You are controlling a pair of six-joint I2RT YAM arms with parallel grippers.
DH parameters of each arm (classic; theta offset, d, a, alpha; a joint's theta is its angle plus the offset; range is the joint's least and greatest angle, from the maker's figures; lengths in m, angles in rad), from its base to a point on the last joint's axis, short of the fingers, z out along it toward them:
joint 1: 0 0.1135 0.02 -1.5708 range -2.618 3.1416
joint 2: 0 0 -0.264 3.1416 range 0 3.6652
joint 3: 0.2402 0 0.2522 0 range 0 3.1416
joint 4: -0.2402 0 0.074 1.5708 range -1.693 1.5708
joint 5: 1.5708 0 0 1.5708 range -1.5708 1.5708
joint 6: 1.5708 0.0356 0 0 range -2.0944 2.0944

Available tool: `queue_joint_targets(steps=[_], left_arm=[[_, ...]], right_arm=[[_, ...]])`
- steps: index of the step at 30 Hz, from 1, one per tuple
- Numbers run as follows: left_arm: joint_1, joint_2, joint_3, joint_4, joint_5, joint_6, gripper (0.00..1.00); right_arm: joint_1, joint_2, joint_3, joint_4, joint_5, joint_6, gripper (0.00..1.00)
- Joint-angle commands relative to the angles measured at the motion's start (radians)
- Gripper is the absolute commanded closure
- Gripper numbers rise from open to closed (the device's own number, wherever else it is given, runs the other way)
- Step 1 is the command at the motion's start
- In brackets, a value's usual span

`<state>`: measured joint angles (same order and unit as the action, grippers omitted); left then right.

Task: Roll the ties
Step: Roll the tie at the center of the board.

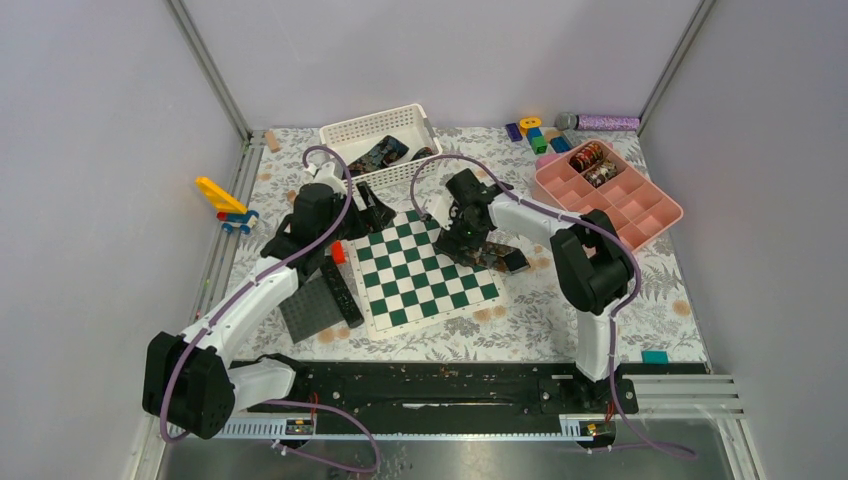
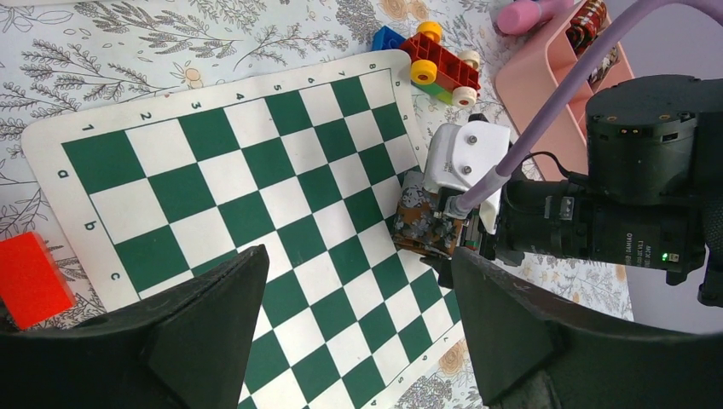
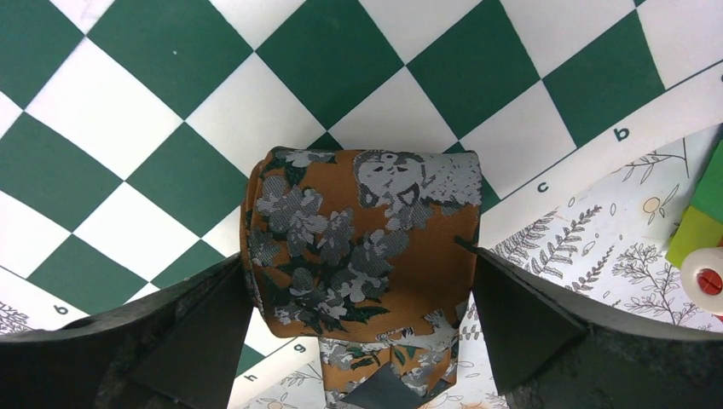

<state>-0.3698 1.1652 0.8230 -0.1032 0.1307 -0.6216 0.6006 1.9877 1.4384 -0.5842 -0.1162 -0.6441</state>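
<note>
A brown-rust floral tie (image 3: 358, 239), folded into a flat roll, lies on the right edge of the green-and-white chessboard (image 3: 170, 85), its tail trailing toward the wrist. My right gripper (image 3: 354, 315) is open wide and straddles the roll, fingertips at its two sides. It shows in the top view too, the tie (image 1: 492, 256) under the right gripper (image 1: 468, 240). My left gripper (image 2: 354, 315) is open and empty, above the chessboard (image 2: 256, 170), apart from the tie (image 2: 422, 223). More ties lie in the white basket (image 1: 345, 135). Coiled ties (image 1: 590, 160) sit in the pink tray (image 1: 650, 215).
A dark baseplate (image 1: 315, 300) and a red block (image 2: 30, 277) lie left of the board. A toy car (image 2: 435, 64) sits near the pink tray (image 2: 546, 77). Coloured blocks (image 1: 540, 135), a purple cylinder (image 1: 605, 122) and a yellow toy (image 1: 222, 195) lie around.
</note>
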Motion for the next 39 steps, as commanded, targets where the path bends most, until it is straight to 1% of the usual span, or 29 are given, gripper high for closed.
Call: queue_joint_targets(steps=[1, 9, 11, 13, 17, 20, 23, 29, 31, 33, 34, 36, 37, 39], left_arm=[[0.011, 0.006, 0.004, 0.042, 0.016, 0.002, 0.20], [0.017, 0.005, 0.002, 0.045, 0.017, 0.001, 0.20], [0.017, 0.005, 0.001, 0.045, 0.017, 0.000, 0.20], [0.018, 0.007, 0.001, 0.045, 0.018, -0.002, 0.20], [0.019, 0.010, 0.001, 0.047, 0.020, -0.003, 0.20], [0.021, 0.010, 0.001, 0.047, 0.020, -0.003, 0.20], [0.020, 0.010, 0.001, 0.047, 0.021, -0.004, 0.20], [0.022, 0.011, -0.001, 0.047, 0.023, -0.006, 0.20], [0.022, 0.011, -0.001, 0.049, 0.023, -0.008, 0.20], [0.022, 0.011, -0.001, 0.051, 0.022, -0.009, 0.20], [0.023, 0.013, 0.001, 0.051, 0.023, -0.010, 0.20], [0.022, 0.013, 0.001, 0.050, 0.024, -0.010, 0.20], [0.022, 0.013, 0.001, 0.050, 0.024, -0.010, 0.20], [0.022, 0.014, 0.001, 0.049, 0.026, -0.010, 0.20]], right_arm=[[0.013, 0.013, 0.042, -0.017, 0.042, -0.035, 0.02], [0.012, 0.026, 0.056, -0.017, 0.050, -0.037, 0.04], [0.012, 0.027, 0.057, -0.019, 0.049, -0.037, 0.07], [0.013, 0.033, 0.062, -0.028, 0.047, -0.036, 0.11], [0.013, 0.041, 0.078, -0.044, 0.045, -0.036, 0.23], [0.013, 0.046, 0.083, -0.047, 0.046, -0.034, 0.28], [0.012, 0.048, 0.086, -0.051, 0.044, -0.032, 0.38], [0.012, 0.047, 0.088, -0.051, 0.043, -0.025, 0.49], [0.012, 0.047, 0.089, -0.052, 0.041, -0.023, 0.50], [0.013, 0.047, 0.089, -0.050, 0.042, -0.023, 0.50], [0.013, 0.047, 0.090, -0.052, 0.043, -0.022, 0.49], [0.012, 0.045, 0.091, -0.053, 0.040, -0.018, 0.30], [0.013, 0.042, 0.090, -0.051, 0.036, -0.018, 0.23], [0.012, 0.037, 0.092, -0.052, 0.036, -0.021, 0.16]])
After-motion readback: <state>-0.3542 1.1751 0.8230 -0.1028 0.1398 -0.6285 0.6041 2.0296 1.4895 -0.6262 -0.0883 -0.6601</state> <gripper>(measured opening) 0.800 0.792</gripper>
